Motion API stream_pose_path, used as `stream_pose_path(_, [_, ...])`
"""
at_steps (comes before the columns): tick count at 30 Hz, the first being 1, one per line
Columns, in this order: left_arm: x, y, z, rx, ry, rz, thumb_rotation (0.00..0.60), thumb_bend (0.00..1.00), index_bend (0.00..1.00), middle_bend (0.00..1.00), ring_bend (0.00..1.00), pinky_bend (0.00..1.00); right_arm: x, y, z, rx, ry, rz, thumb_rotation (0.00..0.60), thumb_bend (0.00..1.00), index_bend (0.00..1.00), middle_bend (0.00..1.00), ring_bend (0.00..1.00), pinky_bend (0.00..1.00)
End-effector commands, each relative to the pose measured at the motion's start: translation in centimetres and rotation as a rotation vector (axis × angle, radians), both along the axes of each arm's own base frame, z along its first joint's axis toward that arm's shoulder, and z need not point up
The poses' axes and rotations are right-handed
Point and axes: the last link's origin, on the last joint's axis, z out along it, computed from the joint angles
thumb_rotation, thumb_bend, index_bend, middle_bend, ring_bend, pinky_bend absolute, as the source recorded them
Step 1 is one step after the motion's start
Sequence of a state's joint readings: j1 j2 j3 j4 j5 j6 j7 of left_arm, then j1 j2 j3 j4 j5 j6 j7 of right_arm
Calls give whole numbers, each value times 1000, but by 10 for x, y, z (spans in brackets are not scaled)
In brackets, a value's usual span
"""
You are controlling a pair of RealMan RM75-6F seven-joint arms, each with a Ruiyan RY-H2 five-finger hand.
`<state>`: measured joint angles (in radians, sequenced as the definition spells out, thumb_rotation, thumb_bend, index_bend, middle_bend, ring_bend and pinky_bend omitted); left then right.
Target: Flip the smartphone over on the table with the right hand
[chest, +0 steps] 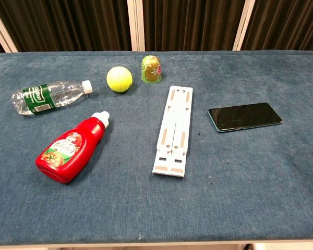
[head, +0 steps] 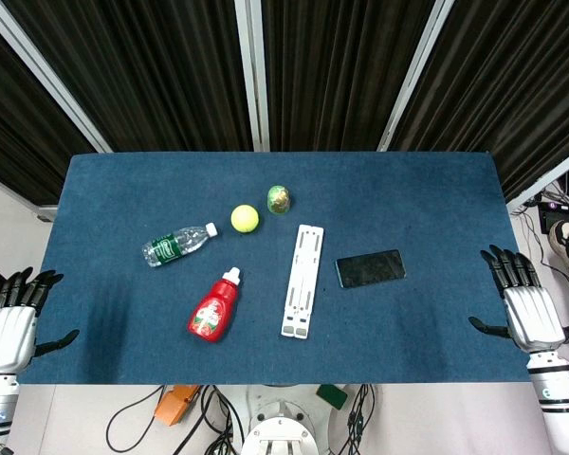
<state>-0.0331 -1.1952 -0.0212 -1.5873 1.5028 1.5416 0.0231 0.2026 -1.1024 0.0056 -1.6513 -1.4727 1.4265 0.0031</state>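
A black smartphone (head: 370,268) (chest: 244,116) lies flat on the blue table, dark glass side up, right of centre. My right hand (head: 525,301) hovers at the table's right edge, well to the right of the phone, fingers spread and holding nothing. At the left edge my left hand (head: 13,318) is likewise spread and empty. Neither hand shows in the chest view.
Just left of the phone lies a white folding stand (head: 302,280) (chest: 174,129). Further left are a red ketchup bottle (head: 214,306) (chest: 71,148), a water bottle (head: 177,245) (chest: 48,96), a yellow tennis ball (head: 245,219) (chest: 119,78) and a small green ornament (head: 279,199) (chest: 152,69).
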Motion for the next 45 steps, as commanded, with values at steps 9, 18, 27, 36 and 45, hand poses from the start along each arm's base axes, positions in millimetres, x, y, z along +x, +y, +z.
stream_pose_path(9, [3, 8, -1, -9, 2, 3, 600, 26, 168, 124, 22, 0, 25, -47, -51, 197, 19, 39, 600, 197, 224, 83, 0, 23])
stream_pose_path(18, [0, 8, -2, -8, 4, 24, 600, 26, 168, 124, 22, 0, 48, -108, -127, 353, 108, 56, 600, 206, 283, 83, 0, 44])
stream_pose_path(27, [-4, 8, -3, -12, 4, 46, 600, 27, 168, 124, 22, 0, 61, -129, -156, 385, 120, 73, 600, 279, 333, 82, 0, 50])
stream_pose_path(36, [-4, 10, -4, -16, 6, 47, 600, 26, 168, 123, 22, 0, 60, -137, -163, 403, 147, 69, 600, 280, 359, 82, 0, 50])
stream_pose_path(45, [-3, 10, -4, -16, 9, 52, 600, 27, 168, 123, 22, 0, 59, -143, -168, 413, 157, 69, 600, 312, 361, 82, 0, 51])
